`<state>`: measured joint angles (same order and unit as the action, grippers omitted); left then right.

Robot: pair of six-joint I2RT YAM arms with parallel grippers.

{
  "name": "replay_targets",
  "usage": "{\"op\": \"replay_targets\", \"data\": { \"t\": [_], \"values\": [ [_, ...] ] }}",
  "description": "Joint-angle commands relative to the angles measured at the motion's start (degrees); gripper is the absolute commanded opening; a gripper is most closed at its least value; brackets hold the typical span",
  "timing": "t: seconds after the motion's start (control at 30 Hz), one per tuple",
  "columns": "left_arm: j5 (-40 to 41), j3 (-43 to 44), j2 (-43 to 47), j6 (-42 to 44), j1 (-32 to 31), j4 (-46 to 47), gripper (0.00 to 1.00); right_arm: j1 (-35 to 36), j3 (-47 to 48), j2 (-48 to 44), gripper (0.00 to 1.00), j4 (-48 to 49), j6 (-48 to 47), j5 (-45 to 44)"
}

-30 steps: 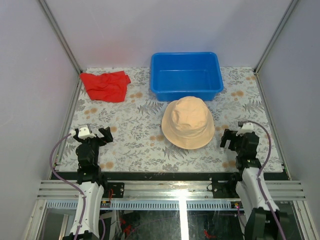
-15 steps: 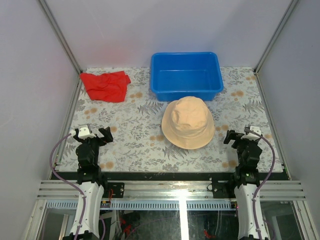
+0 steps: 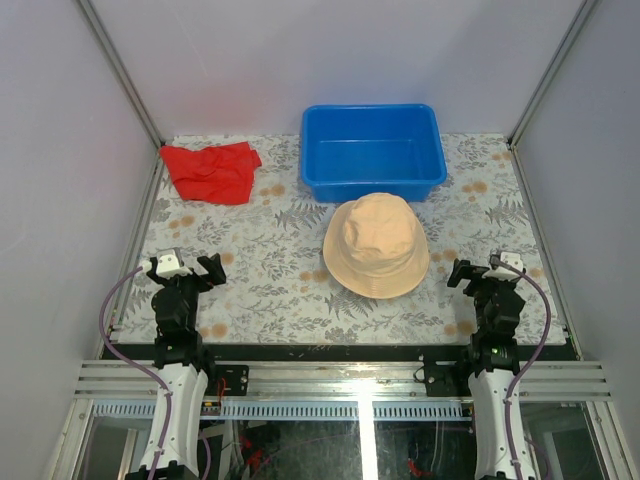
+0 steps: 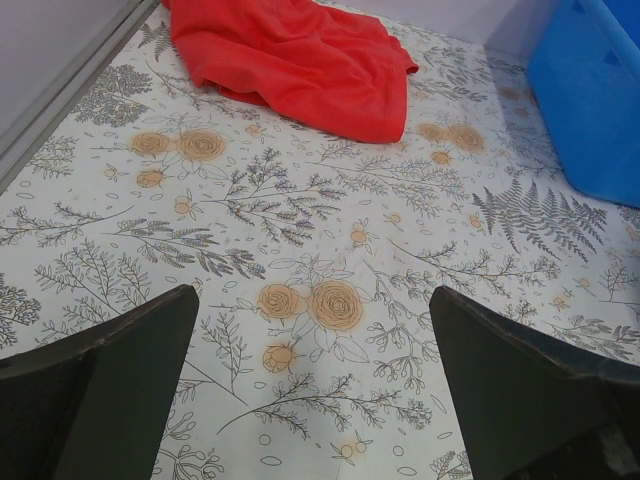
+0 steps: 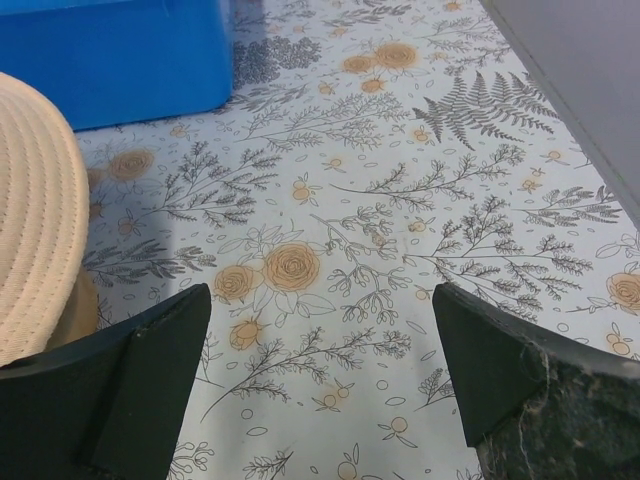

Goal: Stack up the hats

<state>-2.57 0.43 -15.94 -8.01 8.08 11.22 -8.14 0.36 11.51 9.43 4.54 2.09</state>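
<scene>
A peach-beige bucket hat (image 3: 377,245) sits crown up in the middle of the table; its brim also shows at the left of the right wrist view (image 5: 35,220). No blue, grey-khaki or red hat is in view. My left gripper (image 3: 183,268) is open and empty at the near left, over bare tablecloth (image 4: 315,340). My right gripper (image 3: 483,270) is open and empty at the near right, just right of the hat, with nothing between its fingers (image 5: 320,350).
A blue plastic bin (image 3: 371,150) stands at the back centre, also in the wrist views (image 4: 595,100) (image 5: 115,55). A flat red cloth (image 3: 211,170) lies at the back left, seen too in the left wrist view (image 4: 290,60). Metal frame rails border the table.
My right arm rose a little and shifted slightly right, its gripper a little farther from the hat. The left arm, hat and cloth have not moved.
</scene>
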Motion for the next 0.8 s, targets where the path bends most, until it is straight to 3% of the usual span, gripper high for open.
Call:
{"op": "replay_targets", "data": {
  "t": [0.0, 0.57, 0.77],
  "values": [
    [-0.29, -5.70, 0.30, 1.17, -0.28, 4.42, 1.00, 0.34, -5.53, -2.24, 0.99, 1.00, 0.04, -0.59],
    [-0.32, -5.70, 0.33, 1.17, -0.28, 4.44, 1.00, 0.37, -5.54, -1.19, 0.99, 1.97, -2.33, 5.12],
    [-0.34, -5.68, 0.28, 1.18, -0.34, 4.50, 1.00, 0.38, -4.09, 6.75, 0.99, 5.67, -2.81, 7.14]
  ]
}}
